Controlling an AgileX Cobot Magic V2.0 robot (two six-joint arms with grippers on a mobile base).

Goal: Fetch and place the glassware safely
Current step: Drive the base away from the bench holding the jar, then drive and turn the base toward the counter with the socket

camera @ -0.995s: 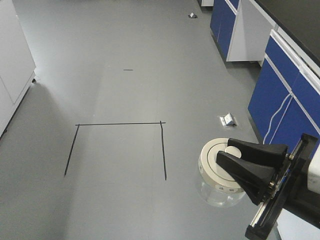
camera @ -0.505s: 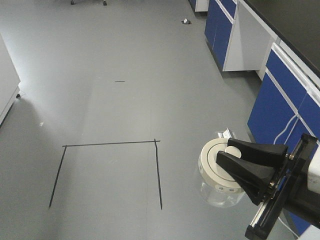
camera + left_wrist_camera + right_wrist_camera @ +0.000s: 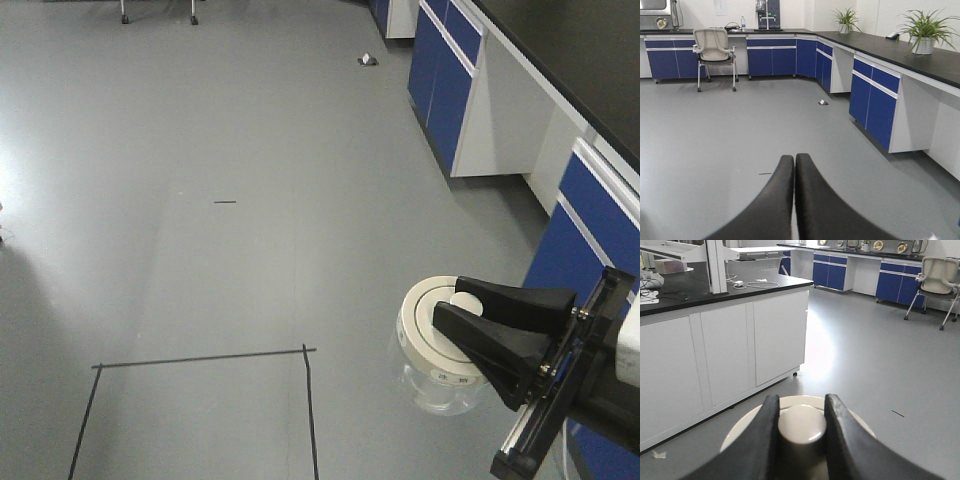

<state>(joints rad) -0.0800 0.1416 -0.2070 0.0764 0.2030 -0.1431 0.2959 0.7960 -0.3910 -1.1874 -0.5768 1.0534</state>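
Glassware (image 3: 428, 388) hangs above the grey floor (image 3: 200, 150) at five o'clock in the front view, blue cabinets (image 3: 445, 70) off at one o'clock. It is upright, axis vertical, directly below the right gripper (image 3: 450, 302), whose fingers (image 3: 767, 430) pinch only the knob (image 3: 801, 422) of its white lid (image 3: 418, 330). The left gripper (image 3: 794, 161) is closed on nothing, so the setting-down likely falls to the right arm.

Grey floor (image 3: 200, 120). Black tape outline (image 3: 200, 357) left of right gripper (image 3: 447, 300), short black mark (image 3: 225, 202) ahead-left of it, small pale scrap (image 3: 367, 60) far ahead.
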